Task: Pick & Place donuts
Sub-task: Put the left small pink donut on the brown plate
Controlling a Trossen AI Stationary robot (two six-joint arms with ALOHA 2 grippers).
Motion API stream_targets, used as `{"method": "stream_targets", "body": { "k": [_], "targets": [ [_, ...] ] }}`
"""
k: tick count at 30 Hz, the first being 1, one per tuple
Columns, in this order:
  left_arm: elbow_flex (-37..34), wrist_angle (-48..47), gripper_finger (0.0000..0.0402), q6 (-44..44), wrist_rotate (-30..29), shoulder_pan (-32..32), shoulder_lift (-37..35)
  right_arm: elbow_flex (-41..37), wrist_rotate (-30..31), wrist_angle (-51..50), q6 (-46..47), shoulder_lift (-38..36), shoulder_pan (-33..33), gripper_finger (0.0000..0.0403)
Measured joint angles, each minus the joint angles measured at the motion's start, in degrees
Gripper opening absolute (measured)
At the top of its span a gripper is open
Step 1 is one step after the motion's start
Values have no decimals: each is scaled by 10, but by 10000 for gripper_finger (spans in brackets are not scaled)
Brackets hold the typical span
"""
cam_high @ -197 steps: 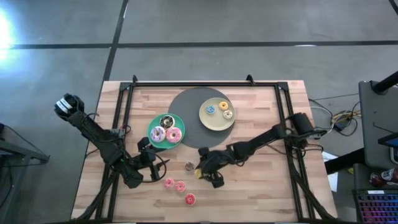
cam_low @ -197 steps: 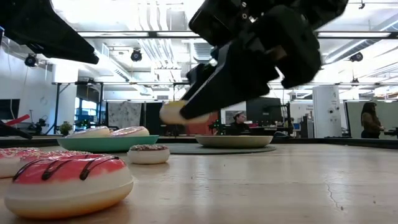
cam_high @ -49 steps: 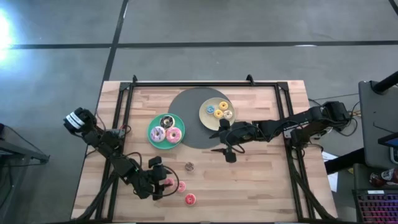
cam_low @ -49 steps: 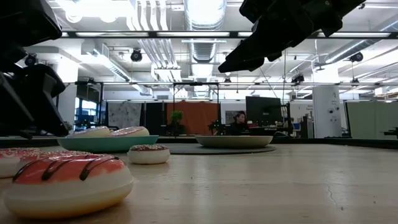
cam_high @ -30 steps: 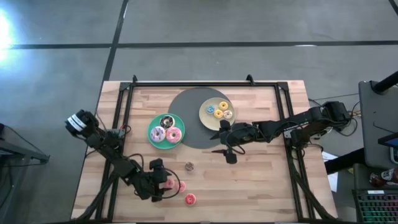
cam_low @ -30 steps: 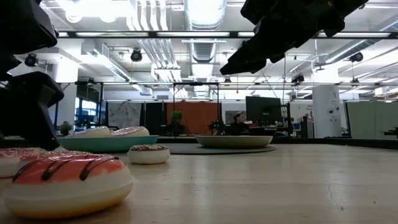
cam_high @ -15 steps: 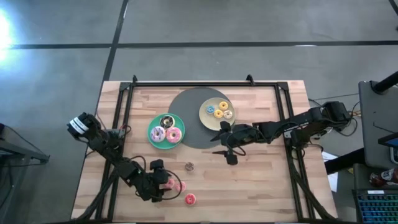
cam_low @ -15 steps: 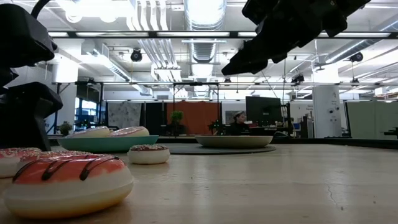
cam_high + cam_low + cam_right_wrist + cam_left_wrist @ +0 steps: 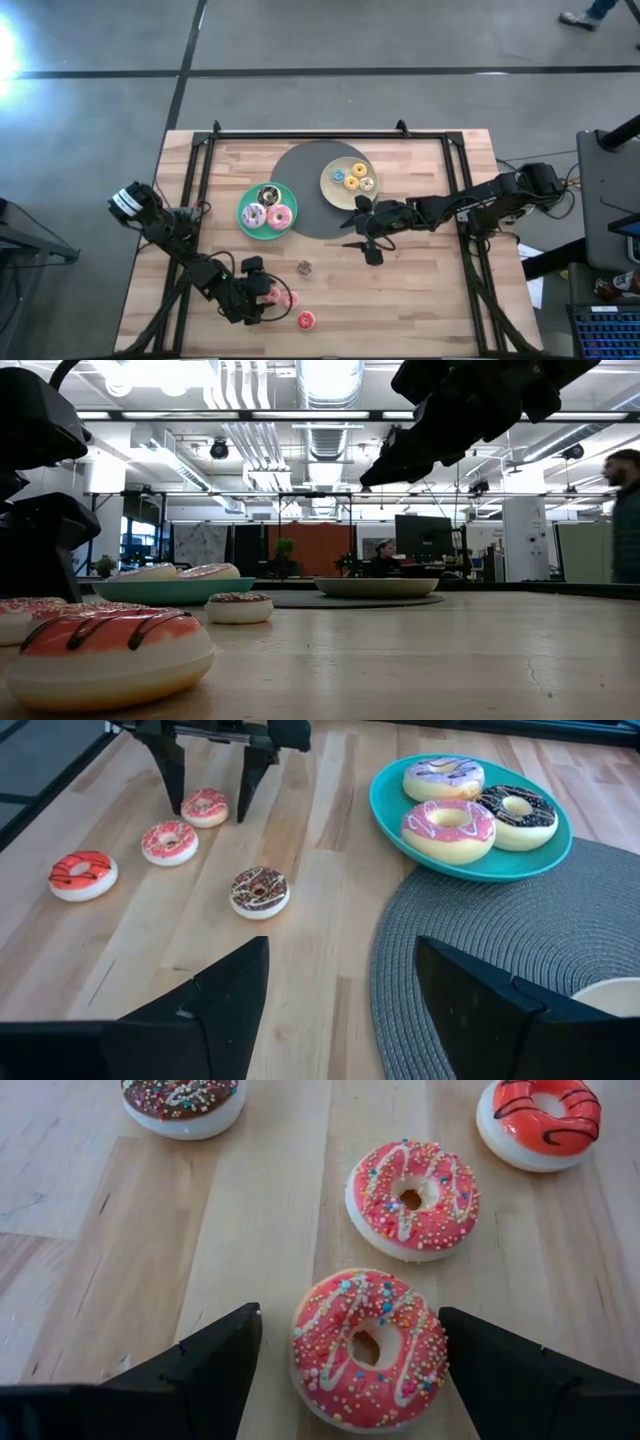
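Four small donuts lie flat on the table [image 9: 420,290], holes upward: two pink, one red [image 9: 540,1122], one brown [image 9: 182,1102]. Left gripper [image 9: 345,1342] stands wide open astride the nearer pink donut [image 9: 369,1345], gripping nothing. Right gripper [image 9: 340,975] open, empty, above the grey mat [image 9: 520,950]. Teal plate [image 9: 470,860]: three donuts.

Wooden table [image 9: 420,290] and its load

Between the left gripper's [image 9: 350,1342] open fingers lies a pink donut [image 9: 369,1347]; beyond it three more donuts, a grey mat [image 9: 480,950], a teal plate [image 9: 460,865].
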Motion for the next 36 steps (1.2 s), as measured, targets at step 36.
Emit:
{"method": "stream_targets", "body": {
  "k": [36],
  "targets": [
    [1,-11,215,18,-6,1,-8,-7,0,12,0,-1,0,233]
  ]
}}
